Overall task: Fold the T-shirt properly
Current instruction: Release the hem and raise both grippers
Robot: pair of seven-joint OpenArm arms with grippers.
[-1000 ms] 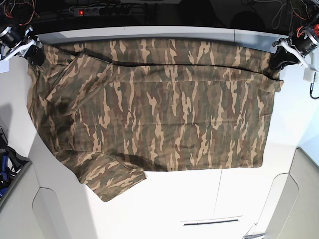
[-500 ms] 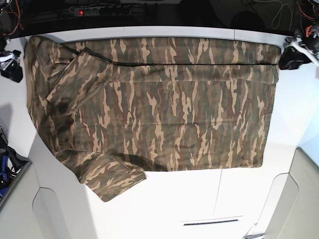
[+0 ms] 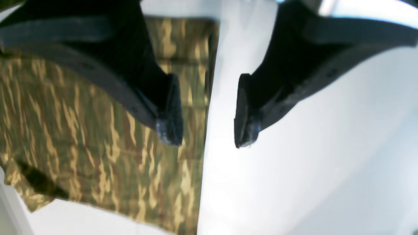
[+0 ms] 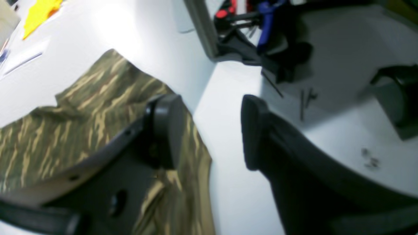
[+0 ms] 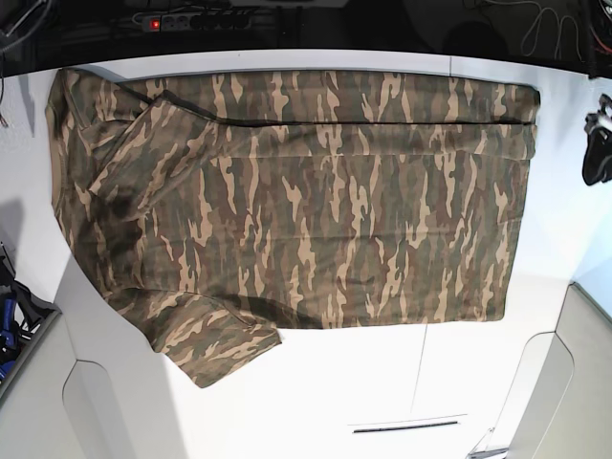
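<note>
Base view: T-shirt [image 5: 296,201] spread flat across the white counter [image 5: 382,392], filling most of its far half. Upper edge folded over as a long band along the far side, its fold line running nearly the full width. One sleeve [image 5: 215,339] sticking out at lower left onto bare counter. Dark crease near the left edge. Power strip [image 5: 191,19] with a red light behind the counter's far edge. Left tool [image 5: 598,153] at the far right edge, dark, off the shirt and well clear of its corner; too small here to tell how its jaws stand. Right tool out of frame.

Left wrist view: left tool [image 3: 207,111] hanging above the shirt's straight side edge, jaws clearly apart, nothing between them. One finger [image 3: 169,111] over camouflage cloth, the other over bare white counter. Shirt [image 3: 98,130] filling the left side, blurred.

Right wrist view: right tool [image 4: 210,130] with jaws wide apart, empty. One finger [image 4: 165,127] above the shirt's [image 4: 81,111] edge, the other over counter. Blurred dark, red and blue gear [image 4: 261,29] beyond the counter edge. Yellow scrap [image 4: 39,13] at upper left.
</note>
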